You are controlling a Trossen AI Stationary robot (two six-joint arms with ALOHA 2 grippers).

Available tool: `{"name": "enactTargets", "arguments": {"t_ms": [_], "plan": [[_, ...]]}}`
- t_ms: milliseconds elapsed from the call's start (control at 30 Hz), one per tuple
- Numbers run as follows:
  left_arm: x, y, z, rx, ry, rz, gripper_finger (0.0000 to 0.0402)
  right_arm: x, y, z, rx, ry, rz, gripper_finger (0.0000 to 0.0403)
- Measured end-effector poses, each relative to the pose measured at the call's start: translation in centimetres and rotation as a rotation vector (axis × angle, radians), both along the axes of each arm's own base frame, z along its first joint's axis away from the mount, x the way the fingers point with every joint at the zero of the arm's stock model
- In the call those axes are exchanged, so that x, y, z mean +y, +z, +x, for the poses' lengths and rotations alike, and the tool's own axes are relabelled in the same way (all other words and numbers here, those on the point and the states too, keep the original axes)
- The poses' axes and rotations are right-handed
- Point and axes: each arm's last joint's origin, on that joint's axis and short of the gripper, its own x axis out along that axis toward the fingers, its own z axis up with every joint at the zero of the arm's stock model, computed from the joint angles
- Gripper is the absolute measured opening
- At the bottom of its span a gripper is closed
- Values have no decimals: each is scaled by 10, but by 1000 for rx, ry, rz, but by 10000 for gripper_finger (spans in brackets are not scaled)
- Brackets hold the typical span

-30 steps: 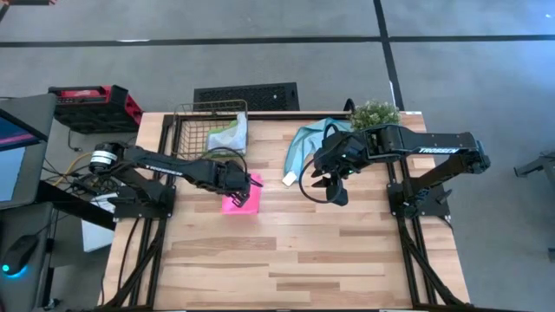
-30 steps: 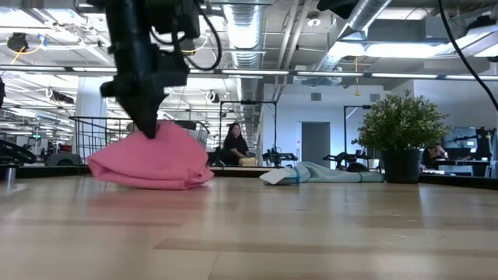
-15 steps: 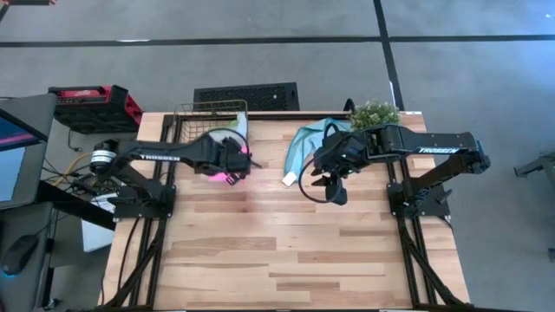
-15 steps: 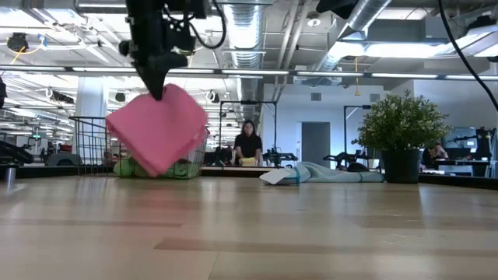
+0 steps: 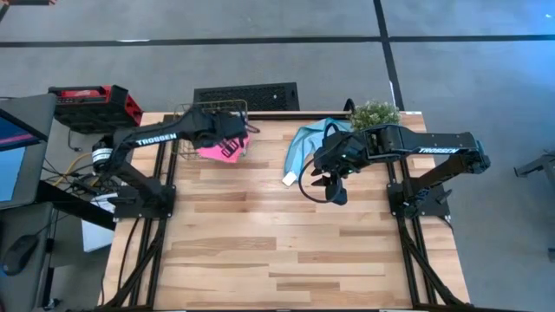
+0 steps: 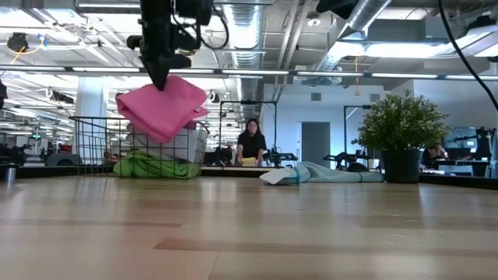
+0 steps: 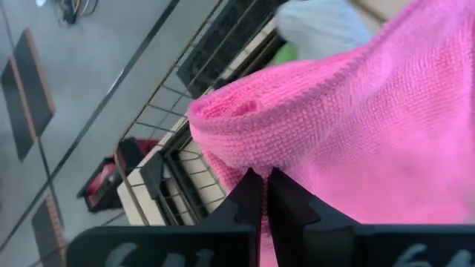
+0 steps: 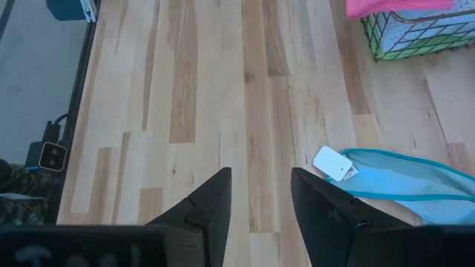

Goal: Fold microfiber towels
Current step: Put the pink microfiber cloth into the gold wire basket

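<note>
while pinched in the left gripper: pink towel (image 6: 162, 107), folded, hanging clear of the table above the wire basket (image 6: 93, 144)
left gripper (image 5: 232, 128): jaws together on an edge of the pink towel, raised over the basket at the table's far left corner
left wrist view: dark fingers (image 7: 252, 199) pressed tight on pink pile, basket wires behind
wire basket contents: green towel (image 6: 152, 166) bunched at the bottom, pale grey cloth (image 6: 144, 143) on top of it
teal-blue towel (image 5: 305, 143): lying loose and flat on the wood near the far edge, beside the potted plant (image 5: 375, 113), white tag (image 5: 289, 178) at its near corner
right gripper (image 5: 330, 185): jaws apart, holding nothing, hovering just beside the white tag, above bare wood
right wrist view: two fingers (image 8: 214, 195) spread over planks, towel edge and tag just ahead, pink towel and basket corner farther off
table (image 5: 286, 251): light wood planks, near half bare
room behind, low view: person (image 6: 251, 145) seated far off beyond the table
floor by the left arm: red and black case (image 5: 94, 104)
</note>
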Motion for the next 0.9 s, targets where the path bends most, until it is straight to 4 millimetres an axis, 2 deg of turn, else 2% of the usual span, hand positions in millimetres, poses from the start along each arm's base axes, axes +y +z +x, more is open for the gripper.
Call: {"name": "enactTargets", "arguments": {"t_ms": [167, 367, 467, 700, 900], "plan": [[33, -6, 1, -68, 62, -17, 0, 0, 0, 0, -1, 1, 0, 163], [66, -25, 7, -104, 108, -74, 0, 0, 0, 1, -6, -1, -2, 163], [74, -32, 7, -109, 161, -80, 0, 0, 0, 1, -6, -2, -2, 163], [87, -32, -7, -159, 310, -93, 0, -1, 0, 1, -7, -19, -22, 163], [95, -39, -6, -208, 315, -183, 2, -3, 0, 1, -7, -26, -23, 163]]}}
